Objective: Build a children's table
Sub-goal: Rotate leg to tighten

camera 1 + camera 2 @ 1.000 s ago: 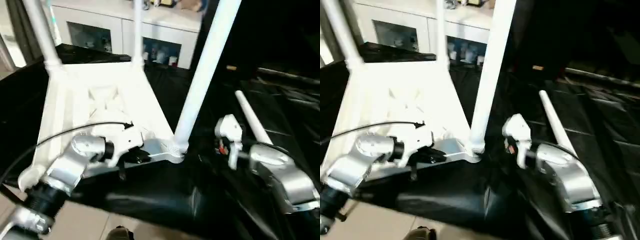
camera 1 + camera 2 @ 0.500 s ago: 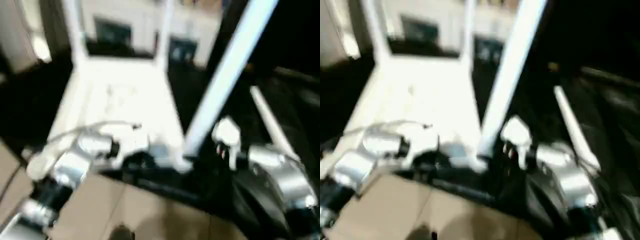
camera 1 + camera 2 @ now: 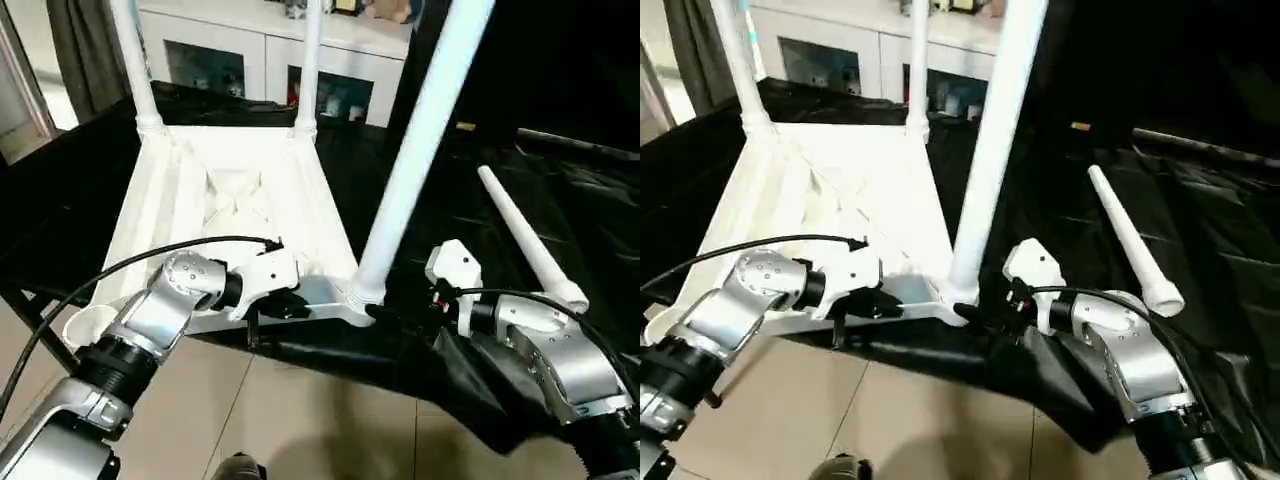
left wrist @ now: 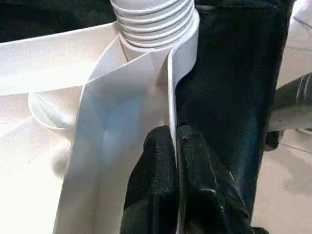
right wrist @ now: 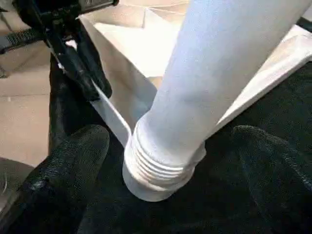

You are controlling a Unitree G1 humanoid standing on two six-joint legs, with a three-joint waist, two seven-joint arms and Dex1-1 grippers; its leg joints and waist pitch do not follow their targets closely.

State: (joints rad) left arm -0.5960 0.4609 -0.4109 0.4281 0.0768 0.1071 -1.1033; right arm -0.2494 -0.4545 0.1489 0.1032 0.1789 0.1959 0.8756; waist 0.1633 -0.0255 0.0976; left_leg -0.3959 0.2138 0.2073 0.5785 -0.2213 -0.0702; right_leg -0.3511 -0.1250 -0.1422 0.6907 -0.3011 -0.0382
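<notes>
The children's table lies upside down: its white ribbed tabletop (image 3: 230, 200) rests on black cloth. Two legs (image 3: 130, 60) (image 3: 308, 60) stand in the far corner sockets. A third leg (image 3: 420, 130) stands tilted in the near right socket. One loose leg (image 3: 525, 240) lies on the cloth to the right. The near left socket (image 3: 85, 325) holds nothing. My left gripper (image 4: 174, 134) is shut on the tabletop's thin near rim, close to the threaded base of the near leg (image 4: 156, 24). Open, my right gripper (image 5: 170, 161) has one finger on either side of that leg's base (image 5: 161, 170).
The black cloth (image 3: 560, 180) covers the work surface and hangs over its near edge above a tiled floor (image 3: 300, 410). A white glass-door cabinet (image 3: 250, 50) stands behind. A black cable (image 3: 120, 265) arcs over my left forearm.
The whole picture shifted as the camera moved. Both grippers are still at the near right corner, left shut on the rim, right open.
</notes>
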